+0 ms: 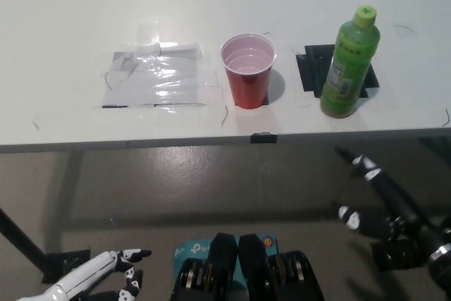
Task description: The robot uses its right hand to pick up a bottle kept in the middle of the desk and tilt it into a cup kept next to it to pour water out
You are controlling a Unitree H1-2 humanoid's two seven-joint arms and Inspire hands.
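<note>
A green bottle [349, 63] with a green cap stands upright on a black tape mark at the right of the white desk [211, 5]. A red cup [248, 70] with a white inside stands upright just to its left. My black right hand [377, 199] hangs below the desk's front edge at the lower right, open, fingers spread, holding nothing and well short of the bottle. My white left hand [106, 276] rests at the lower left, below the desk, fingers apart and empty.
A patch of clear shiny tape [158, 79] covers the desk left of the cup. A small black tape tab [263, 137] marks the front edge. Grey floor lies below the desk, with a black desk leg [21, 241] at the lower left.
</note>
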